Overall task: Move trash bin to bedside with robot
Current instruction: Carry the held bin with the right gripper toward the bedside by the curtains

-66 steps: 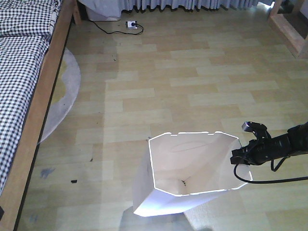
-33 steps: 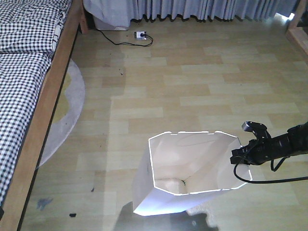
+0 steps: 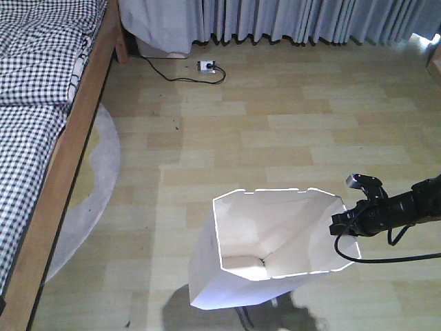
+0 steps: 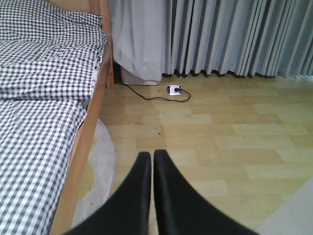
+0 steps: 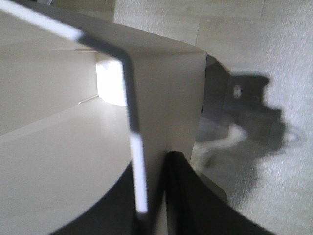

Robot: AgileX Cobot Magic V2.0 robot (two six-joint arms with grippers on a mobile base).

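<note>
Open wooden floor (image 3: 289, 138) lies between the trash bin (image 3: 275, 234) and the bed (image 3: 41, 103) (a grey rug (image 3: 96, 186) edges it)

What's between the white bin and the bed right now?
Front view: bare laminate floor beside the white plastic trash bin, then a round grey rug reaching the light wooden bed frame.

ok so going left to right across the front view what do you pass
bed → rug showing from under it → trash bin → right gripper clamped on the bin's right rim
</note>
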